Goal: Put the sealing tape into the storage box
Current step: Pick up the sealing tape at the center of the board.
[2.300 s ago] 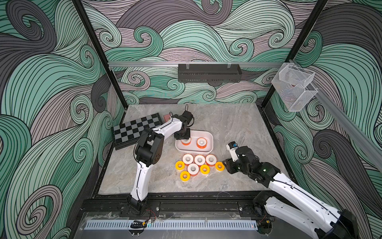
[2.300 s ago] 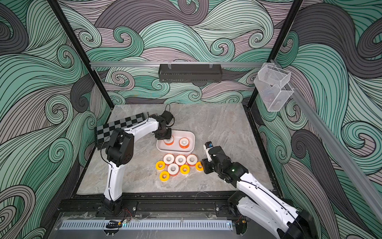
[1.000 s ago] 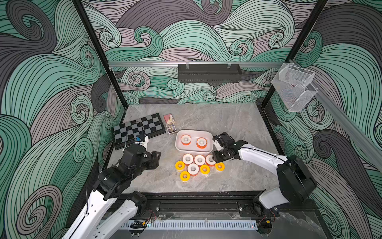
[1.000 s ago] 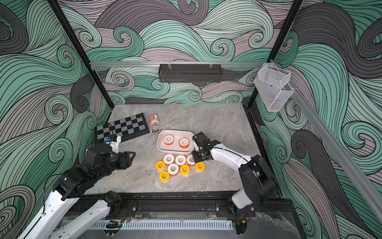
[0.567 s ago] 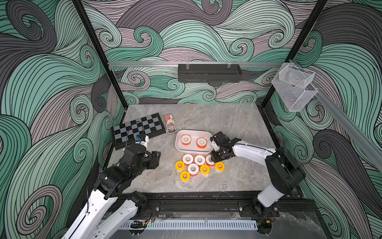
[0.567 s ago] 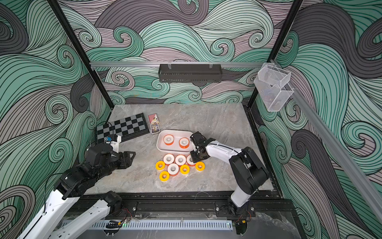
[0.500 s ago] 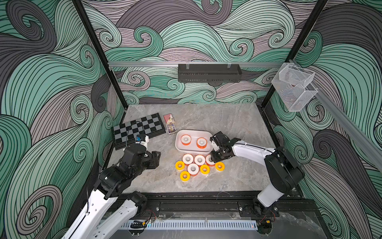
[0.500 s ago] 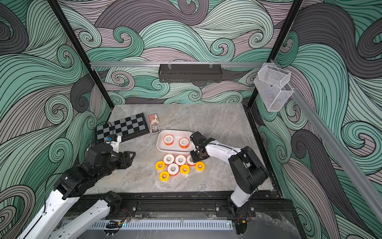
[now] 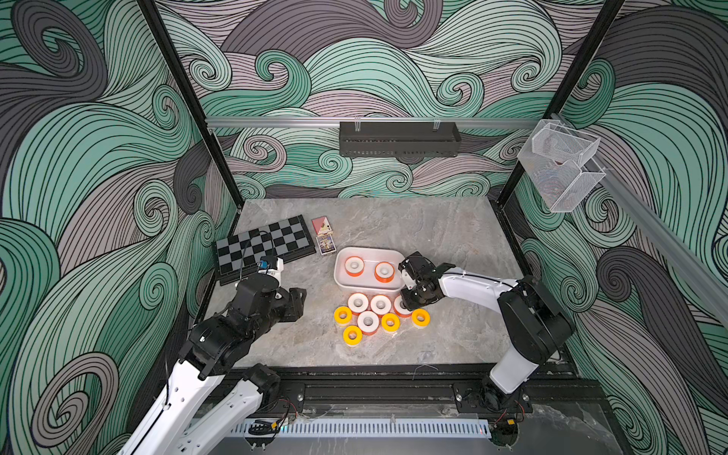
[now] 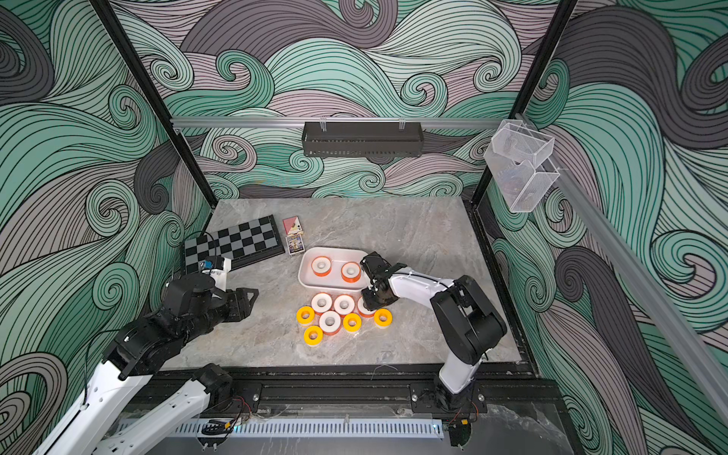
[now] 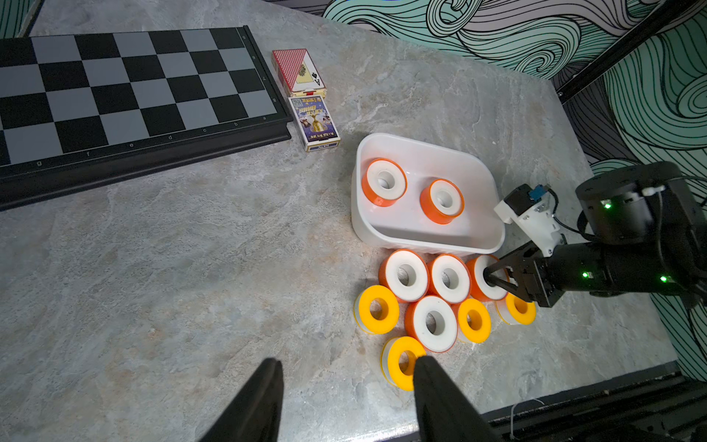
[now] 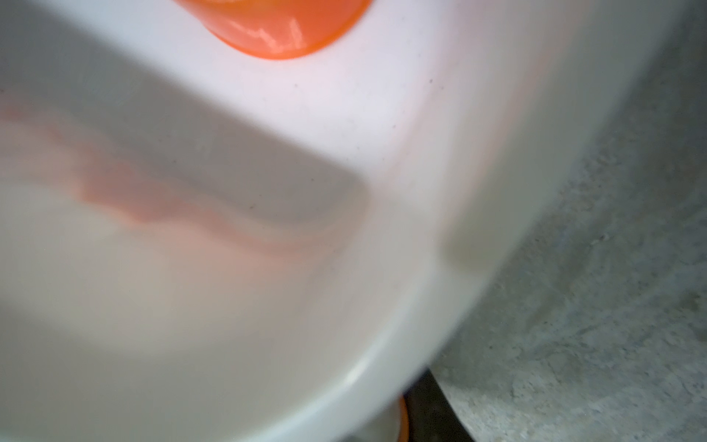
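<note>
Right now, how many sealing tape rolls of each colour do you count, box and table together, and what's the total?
White-faced orange rolls: 6 (2 in the storage box, 4 on the table)
Yellow rolls: 4 (all on the table)
Total: 10

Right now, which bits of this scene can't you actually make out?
- Right wrist view: too close and blurred; little beyond the storage box wall shows.
- Right gripper on a white-faced roll: grip unclear; in both top views the gripper covers it.
- Clear mesh baskets: contents too small.
- Black tray: its front wall hides the inside.
</note>
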Robot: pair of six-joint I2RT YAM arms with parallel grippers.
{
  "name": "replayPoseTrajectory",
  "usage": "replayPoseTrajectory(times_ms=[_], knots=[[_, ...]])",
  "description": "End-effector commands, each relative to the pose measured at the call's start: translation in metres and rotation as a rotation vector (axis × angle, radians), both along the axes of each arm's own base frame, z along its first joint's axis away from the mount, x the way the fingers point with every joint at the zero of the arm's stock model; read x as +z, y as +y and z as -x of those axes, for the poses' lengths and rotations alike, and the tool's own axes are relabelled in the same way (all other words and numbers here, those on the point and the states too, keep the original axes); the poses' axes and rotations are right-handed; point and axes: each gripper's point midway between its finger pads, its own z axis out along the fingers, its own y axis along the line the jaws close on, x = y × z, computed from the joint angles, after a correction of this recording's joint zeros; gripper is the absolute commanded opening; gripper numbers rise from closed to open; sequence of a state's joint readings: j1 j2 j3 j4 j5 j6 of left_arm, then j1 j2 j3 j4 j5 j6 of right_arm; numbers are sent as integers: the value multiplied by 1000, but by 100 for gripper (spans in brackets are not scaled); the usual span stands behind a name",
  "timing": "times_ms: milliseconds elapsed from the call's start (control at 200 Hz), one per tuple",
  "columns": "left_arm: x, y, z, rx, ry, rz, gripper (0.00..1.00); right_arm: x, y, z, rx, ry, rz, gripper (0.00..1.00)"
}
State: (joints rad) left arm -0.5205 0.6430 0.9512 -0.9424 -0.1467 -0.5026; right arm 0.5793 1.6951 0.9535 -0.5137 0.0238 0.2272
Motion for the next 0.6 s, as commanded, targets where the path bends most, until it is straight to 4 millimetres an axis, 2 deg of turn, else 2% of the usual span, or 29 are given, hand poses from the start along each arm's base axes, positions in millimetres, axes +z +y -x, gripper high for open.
replayPoseTrajectory(times_ms=[0, 405, 500, 595], knots=[[-1, 3, 2, 0, -8, -14, 58, 7, -3, 5, 2, -3, 11, 28], [-3, 3, 2, 1, -6, -14, 58, 29, -13, 25, -19, -9, -22, 25], [-3, 3, 2, 0, -6, -12, 58, 40, -11, 29, -20, -17, -46, 25], [-3, 3, 2, 0, -6, -12, 58, 60, -8, 30, -17, -42, -78, 25]])
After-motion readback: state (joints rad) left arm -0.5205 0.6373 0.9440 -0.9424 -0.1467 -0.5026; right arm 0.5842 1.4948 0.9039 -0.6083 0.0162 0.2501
